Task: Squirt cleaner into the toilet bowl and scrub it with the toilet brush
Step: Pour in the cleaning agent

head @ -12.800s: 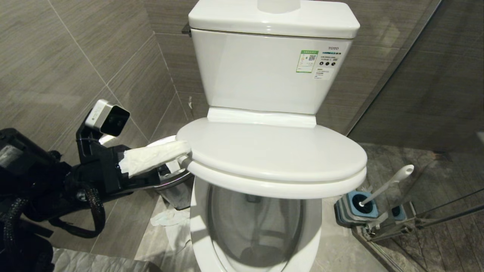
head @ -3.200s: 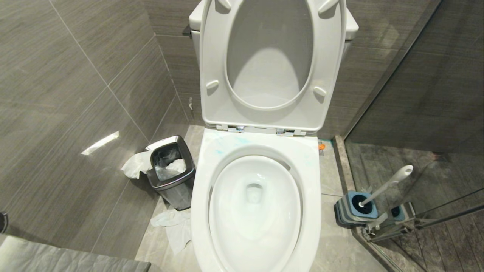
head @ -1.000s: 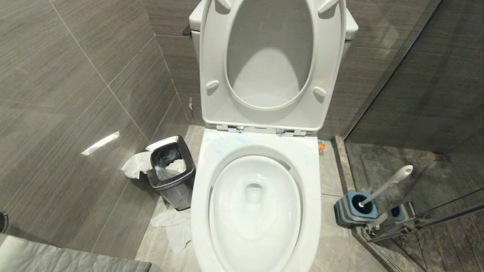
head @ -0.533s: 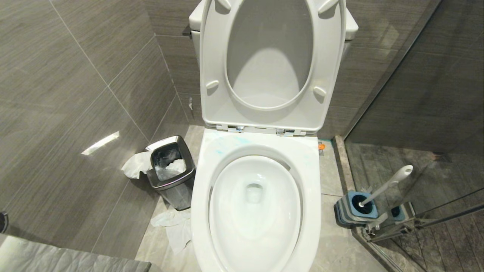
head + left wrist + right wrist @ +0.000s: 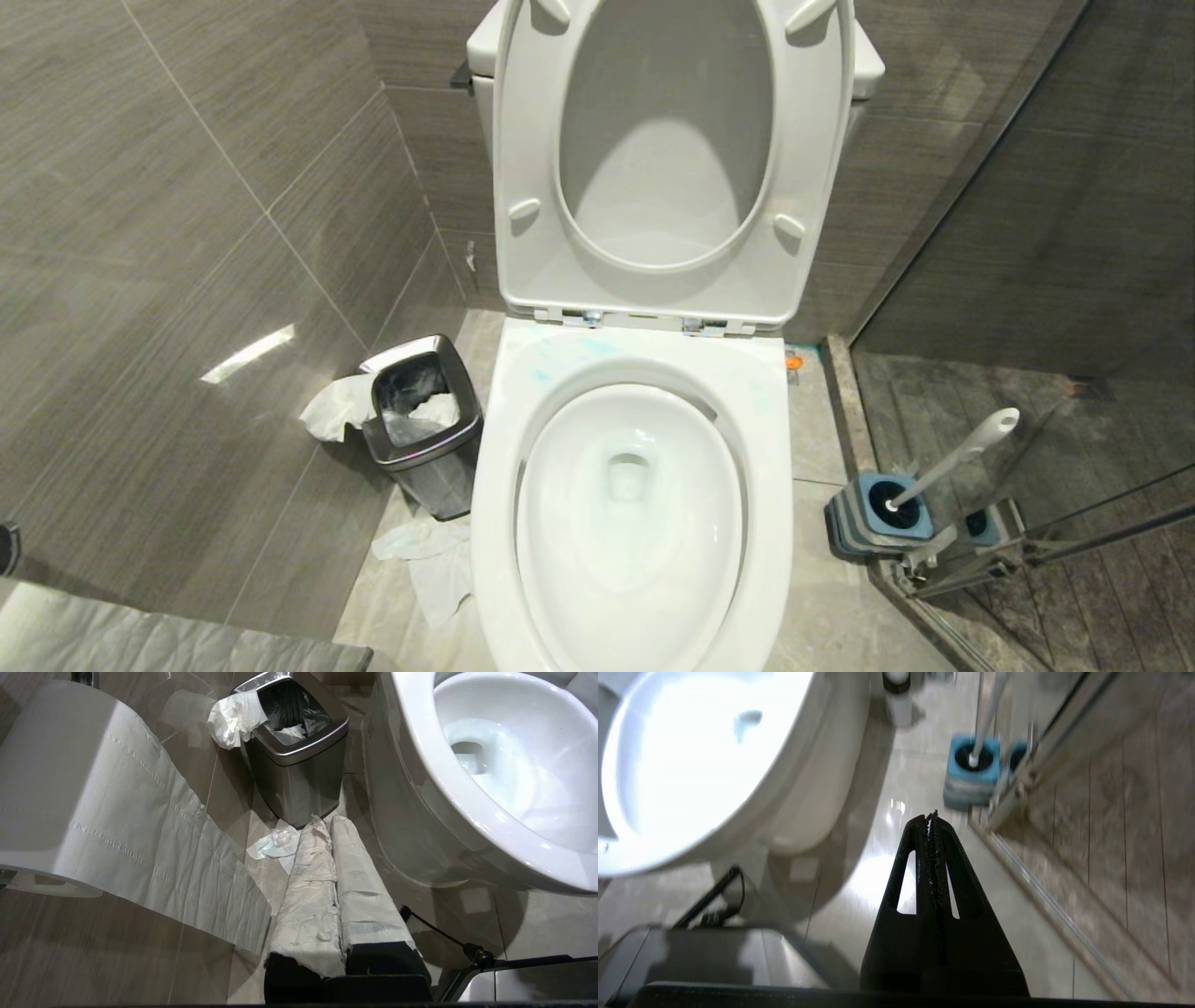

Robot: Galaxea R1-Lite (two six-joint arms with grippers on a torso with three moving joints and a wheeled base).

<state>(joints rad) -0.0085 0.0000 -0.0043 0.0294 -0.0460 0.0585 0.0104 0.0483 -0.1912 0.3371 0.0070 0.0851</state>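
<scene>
The toilet bowl (image 5: 631,523) stands in the middle with its seat and lid (image 5: 665,159) tipped up against the tank. Faint turquoise smears of cleaner (image 5: 540,375) mark the back left of the rim. The toilet brush (image 5: 962,455) leans in its blue-and-grey holder (image 5: 878,515) on the floor to the right of the bowl. Neither arm shows in the head view. My left gripper (image 5: 324,821), its fingers wrapped in white paper, is shut and empty low beside the bowl (image 5: 490,765). My right gripper (image 5: 931,815) is shut and empty above the floor, pointing toward the brush holder (image 5: 973,767).
A steel waste bin (image 5: 420,429) with tissue in it stands left of the bowl, and crumpled tissue (image 5: 425,551) lies on the floor. A toilet paper roll (image 5: 70,779) hangs near my left gripper. A glass shower partition (image 5: 1027,280) with a metal rail (image 5: 1036,756) closes off the right side.
The seat and lid, down at first with my left gripper at their edge, now stand upright, and that arm has left the head view. Over the last second the head view is unchanged.
</scene>
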